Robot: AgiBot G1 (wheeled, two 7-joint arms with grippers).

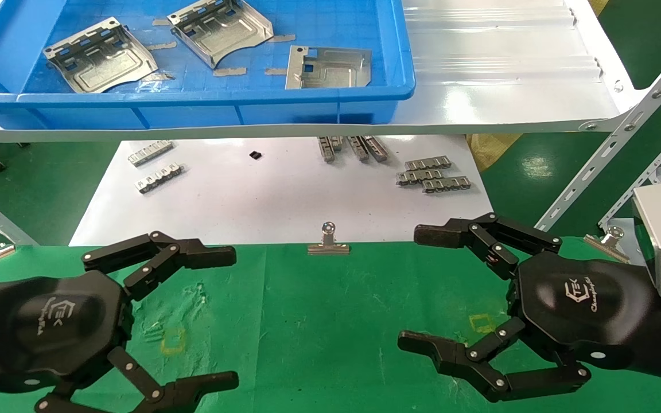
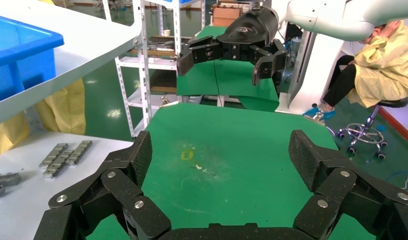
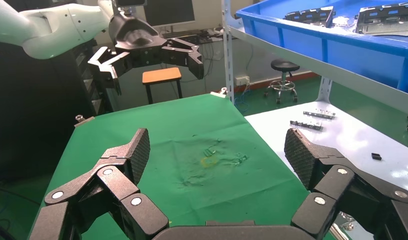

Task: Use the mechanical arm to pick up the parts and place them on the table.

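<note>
Three silver-grey stamped parts (image 1: pixel 101 54), (image 1: pixel 221 28), (image 1: pixel 329 67) lie in a blue bin (image 1: pixel 193 97) on the raised shelf at the back. My left gripper (image 1: pixel 233 316) is open and empty, high over the left side of the green table (image 1: pixel 319 321). My right gripper (image 1: pixel 409 287) is open and empty over the table's right side. The left wrist view shows its own gripper (image 2: pixel 222 155) wide open over bare green cloth, as does the right wrist view (image 3: pixel 217 150). Two parts show in the bin in the right wrist view (image 3: pixel 312 15).
A glossy white shelf (image 1: pixel 508 86) overhangs a white sheet (image 1: pixel 284 195) with small toothed strips (image 1: pixel 431 174). A binder clip (image 1: pixel 328 241) sits on the table's far edge. Slanted shelf struts (image 1: pixel 606 166) stand at the right. Yellow square marks (image 1: pixel 172 339), (image 1: pixel 482 322) lie on the cloth.
</note>
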